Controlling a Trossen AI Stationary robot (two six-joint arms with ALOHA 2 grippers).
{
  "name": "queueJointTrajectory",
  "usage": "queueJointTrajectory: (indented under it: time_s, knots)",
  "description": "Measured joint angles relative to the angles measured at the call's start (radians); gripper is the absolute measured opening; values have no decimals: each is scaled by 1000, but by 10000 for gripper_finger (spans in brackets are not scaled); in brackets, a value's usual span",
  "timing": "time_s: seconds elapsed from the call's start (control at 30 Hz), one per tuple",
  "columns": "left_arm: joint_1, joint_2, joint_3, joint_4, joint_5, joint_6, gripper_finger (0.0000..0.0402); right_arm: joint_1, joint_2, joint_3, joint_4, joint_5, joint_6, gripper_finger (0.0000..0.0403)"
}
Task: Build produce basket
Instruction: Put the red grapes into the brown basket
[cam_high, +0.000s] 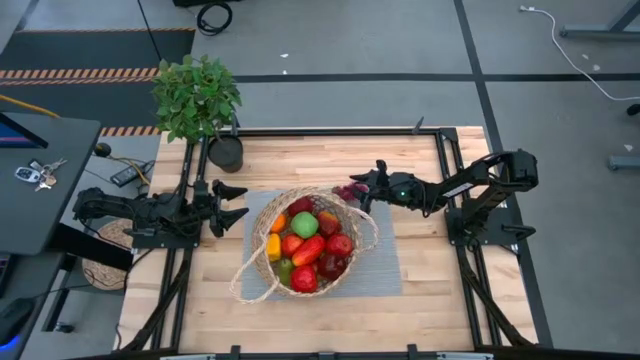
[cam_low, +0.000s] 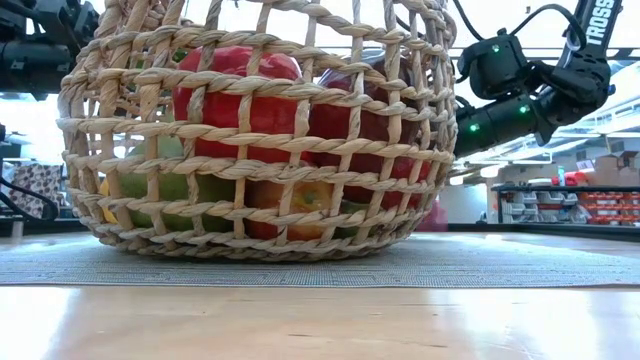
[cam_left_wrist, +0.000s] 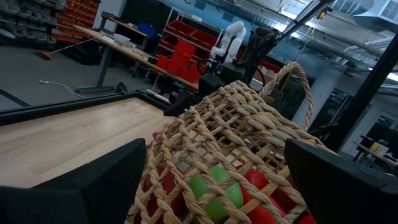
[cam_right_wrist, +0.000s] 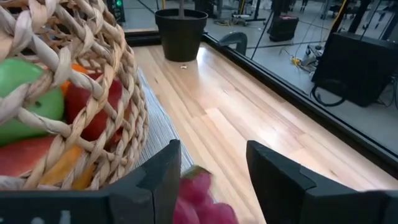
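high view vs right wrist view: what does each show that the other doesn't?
Only the high view: the leafy green potted plant, the left gripper open beside the basket, and the thin looping wicker handle.

Only the right wrist view: the purple grapes up close between the right gripper's jaws, which are part open, just outside the basket wall.

Both: the round tan woven wicker basket of produce, the green apple, the black plant pot and the wooden table.
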Motion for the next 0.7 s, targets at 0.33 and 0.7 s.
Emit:
queueJointTrajectory:
  time_s: [0.33, 0.7]
  knots:
    - [0, 0, 0, 0, 0, 0, 389, 0, 0, 0, -20, 13, -60, 188]
    - [0, 0, 0, 0, 0, 0, 389, -67, 0, 0, -103, -10, -50, 279]
